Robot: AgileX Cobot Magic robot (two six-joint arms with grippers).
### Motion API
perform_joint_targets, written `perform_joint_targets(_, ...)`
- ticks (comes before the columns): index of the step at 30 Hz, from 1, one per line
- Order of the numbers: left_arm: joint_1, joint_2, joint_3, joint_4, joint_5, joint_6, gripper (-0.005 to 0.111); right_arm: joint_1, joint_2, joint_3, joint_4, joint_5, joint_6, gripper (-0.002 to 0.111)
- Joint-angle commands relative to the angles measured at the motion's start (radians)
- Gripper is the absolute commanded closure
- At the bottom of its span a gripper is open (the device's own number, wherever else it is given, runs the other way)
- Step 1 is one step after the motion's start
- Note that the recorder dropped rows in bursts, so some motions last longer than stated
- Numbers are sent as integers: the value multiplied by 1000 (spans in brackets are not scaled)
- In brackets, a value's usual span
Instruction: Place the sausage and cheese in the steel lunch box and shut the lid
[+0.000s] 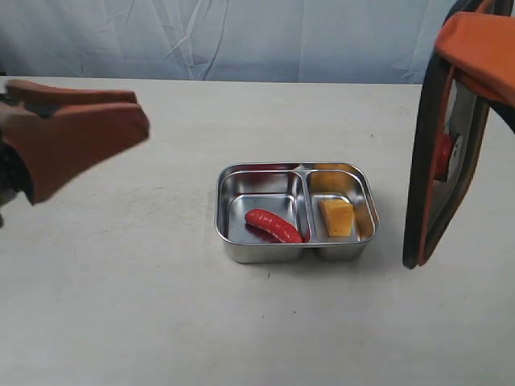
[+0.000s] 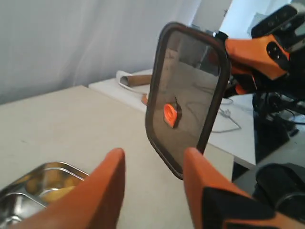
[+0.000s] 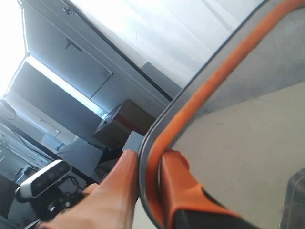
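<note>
The steel lunch box [image 1: 227, 233] sits open on the table's middle. The red sausage [image 1: 273, 226] lies in its larger left compartment and the yellow cheese [image 1: 336, 216] in the right one. The dark lid [image 1: 438, 173] hangs on edge in the air to the right of the box, its orange valve tab [image 2: 170, 113] showing. My right gripper [image 3: 148, 160] is shut on the lid's rim [image 3: 157, 138], pinching the orange seal. My left gripper [image 2: 152, 157] floats open and empty at the left, above the table, with a corner of the box [image 2: 33, 183] beside it.
The beige table [image 1: 121, 305] runs to a pale curtain [image 1: 241, 32] at the back. Beyond the table's far side stand a white bench [image 2: 228, 129] with a cable and dark equipment [image 2: 276, 119].
</note>
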Motion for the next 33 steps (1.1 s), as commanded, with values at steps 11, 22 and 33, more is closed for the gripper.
perform_joint_targets(11,-679,281,-89,-455,575,585,55,2,170,-7,29,42,-42,109)
perform_joint_targets(22,-843,494,-208,-734,685,741,52,2,183,-82,29,72,-42,109)
perform_joint_targets(33,-858,496,-231,-759,549,733,52,2,183,-82,29,55,-59,109)
